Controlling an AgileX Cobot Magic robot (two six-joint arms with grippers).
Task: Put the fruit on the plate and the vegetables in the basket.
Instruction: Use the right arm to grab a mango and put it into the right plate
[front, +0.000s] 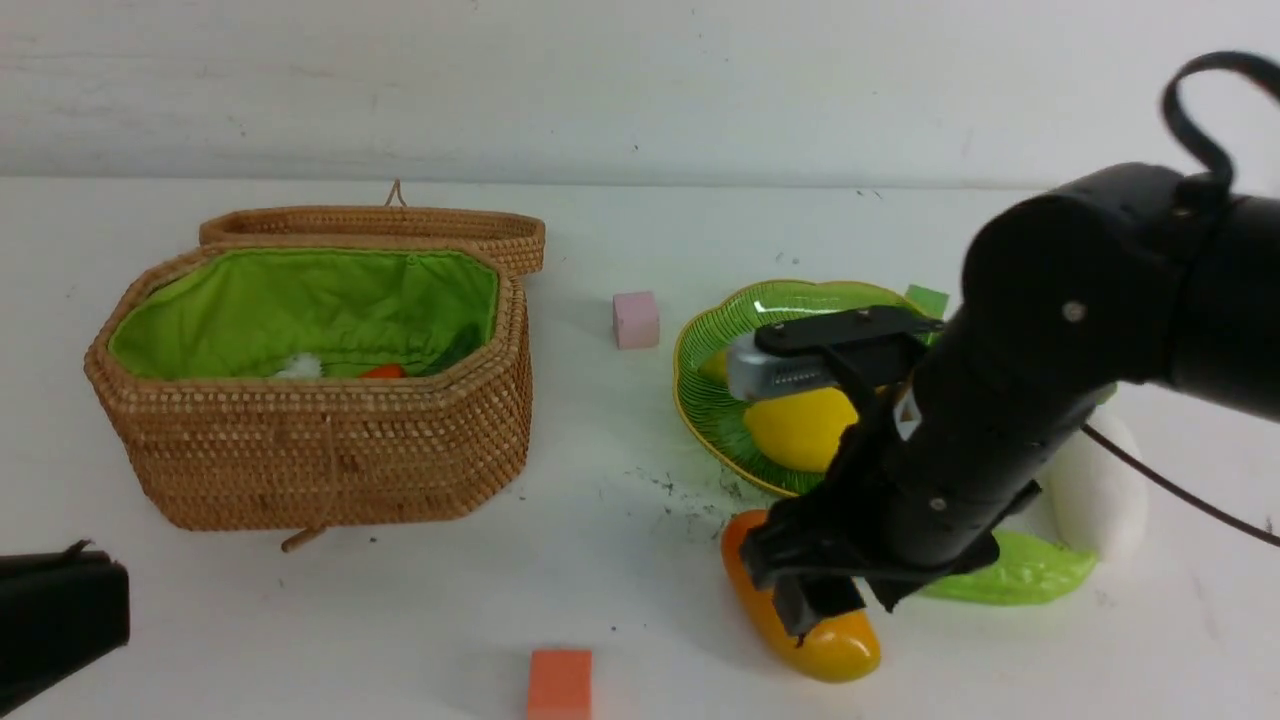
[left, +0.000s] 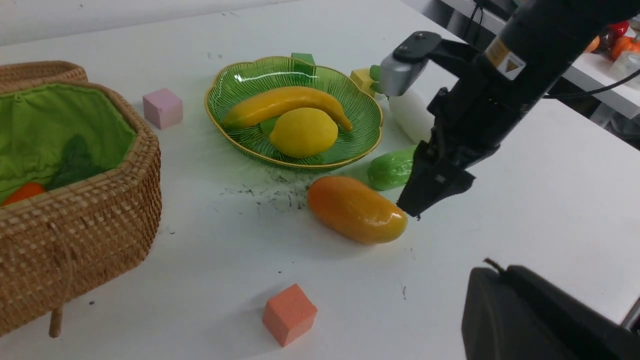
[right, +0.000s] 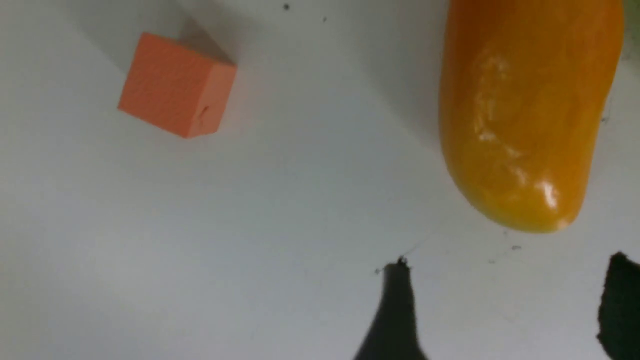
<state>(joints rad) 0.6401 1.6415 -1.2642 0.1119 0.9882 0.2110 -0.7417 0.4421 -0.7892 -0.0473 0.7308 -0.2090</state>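
**Right tool (right: 505, 305) open next to the mango (left: 356, 210); left tool (left: 525, 315) shut**

Your right tool sits low over the bench (front: 600, 560) with its fingertips spread and only bare bench between them. The mango's rounded near end lies just beyond the tips, and nothing is gripped. Your left tool is closed and empty, parked at the near left edge, well apart from everything.

Fruit:
- The banana (left: 280, 102) and lemon (left: 303, 132) lie on the plate (left: 235, 85), touching each other.
- The mango lies on the bench just in front of the plate's near rim, off the dish.

Vegetables:
- The carrot (left: 22, 192) is inside the basket (front: 320, 450) against the green lining. The lid (front: 400, 225) is thrown open behind it.
- The gourd (left: 392, 167) lies on the bench just beside the mango's far end.
- The radish (left: 412, 112) lies beyond the gourd, to the right of the plate.

Strays on the bench:
- The orange cube (front: 560, 685) is near you.
- The pink cube (front: 636, 318) sits between the basket and the plate.
- The green cube (front: 928, 300) and yellow cube (left: 362, 80) are behind the plate.
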